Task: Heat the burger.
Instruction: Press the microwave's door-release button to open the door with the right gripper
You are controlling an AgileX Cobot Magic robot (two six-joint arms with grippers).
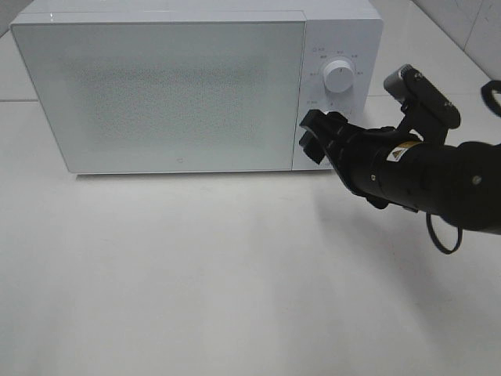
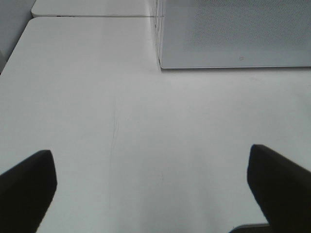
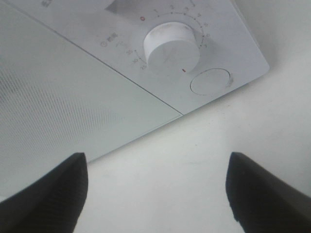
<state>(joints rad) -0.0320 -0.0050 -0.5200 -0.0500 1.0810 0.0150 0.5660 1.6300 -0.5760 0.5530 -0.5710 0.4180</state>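
Observation:
The burger is out of view in every frame. A white microwave stands at the back of the table with its frosted door closed. My right gripper is open and empty, just in front of the lower part of the control panel. The right wrist view shows the gripper facing a white knob and a round button. My left gripper is open over bare table, with the microwave's lower corner ahead of it. That gripper does not appear in the exterior high view.
An upper knob sits on the microwave's panel above my right gripper. The white table stretches in front of the microwave. A second tabletop edge shows beyond the table on the left.

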